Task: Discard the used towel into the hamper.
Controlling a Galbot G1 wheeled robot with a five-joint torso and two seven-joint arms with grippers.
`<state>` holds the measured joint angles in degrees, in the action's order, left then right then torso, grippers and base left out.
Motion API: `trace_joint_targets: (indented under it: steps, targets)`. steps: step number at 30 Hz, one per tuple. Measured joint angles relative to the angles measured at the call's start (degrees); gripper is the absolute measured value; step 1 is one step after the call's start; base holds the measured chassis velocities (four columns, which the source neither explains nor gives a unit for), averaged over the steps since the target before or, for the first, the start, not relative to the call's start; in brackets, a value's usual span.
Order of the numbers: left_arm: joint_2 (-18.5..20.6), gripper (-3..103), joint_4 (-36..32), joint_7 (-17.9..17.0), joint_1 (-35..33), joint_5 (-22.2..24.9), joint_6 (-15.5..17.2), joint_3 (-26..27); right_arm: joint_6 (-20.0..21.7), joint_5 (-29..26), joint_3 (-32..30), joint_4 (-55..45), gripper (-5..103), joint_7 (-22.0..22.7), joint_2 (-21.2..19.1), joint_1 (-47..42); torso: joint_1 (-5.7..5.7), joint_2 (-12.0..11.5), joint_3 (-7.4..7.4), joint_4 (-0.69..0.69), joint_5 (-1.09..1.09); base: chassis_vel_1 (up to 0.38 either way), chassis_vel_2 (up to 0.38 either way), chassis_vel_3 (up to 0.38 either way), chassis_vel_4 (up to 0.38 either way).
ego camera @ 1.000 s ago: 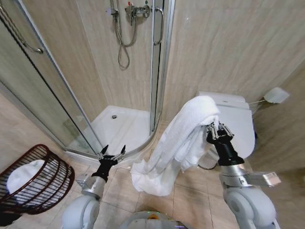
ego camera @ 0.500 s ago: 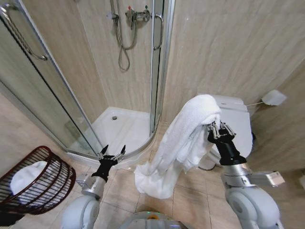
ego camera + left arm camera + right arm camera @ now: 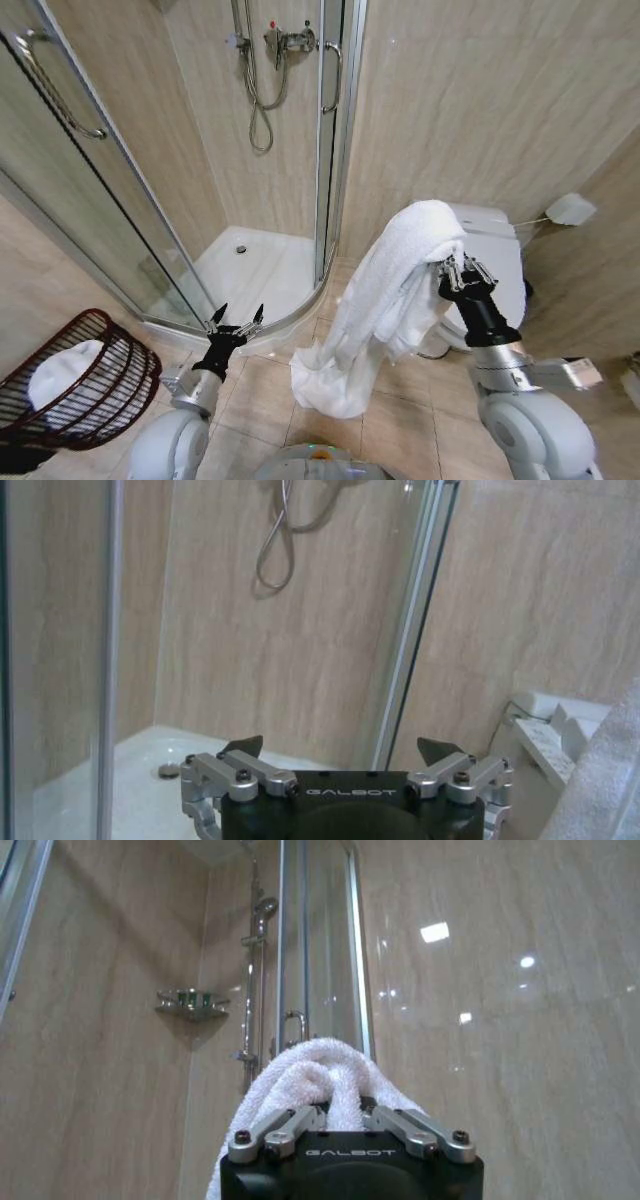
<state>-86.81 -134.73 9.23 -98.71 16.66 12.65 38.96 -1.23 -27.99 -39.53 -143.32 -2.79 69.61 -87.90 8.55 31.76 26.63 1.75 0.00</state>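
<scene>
Your right gripper is raised in front of the toilet, its jaws clamped on a fold of the white towel, which drapes over them and hangs down to a bunched end just above the tiled floor. Your left gripper sits low near the shower enclosure with its jaws spread wide and nothing between them. The hamper stands tilted at your far left, white cloth already inside it.
</scene>
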Motion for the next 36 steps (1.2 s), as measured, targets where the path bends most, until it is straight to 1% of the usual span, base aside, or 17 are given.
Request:
trace_joint_targets:
  steps: [16, 29, 36]
  targets:
    - [0.0, 100, 0.0, 0.0, 0.0, 0.0, 0.0, 0.0, 0.3, -0.2, -0.5, 0.1, 13, -0.1, 0.1, 0.0, 1.6, 3.9, 2.27, 0.0, 0.0, 0.0, 0.0, 0.0, 0.0]
    - [0.0, 100, 0.0, 0.0, 0.0, 0.0, 0.0, 0.0, 0.1, -1.3, -2.6, 0.1, 13, -0.2, -0.6, 0.4, 2.95, 7.1, 4.18, 0.0, 0.0, 0.0, 0.0, 0.0, 0.0]
    - [0.0, 100, 0.0, 0.0, 0.0, 0.0, 0.0, 0.0, 0.1, -1.3, -2.2, 0.1, 13, -0.2, -0.6, 0.5, 3.62, 8.8, 5.17, 0.0, 0.0, 0.0, 0.0, 0.0, 0.0]
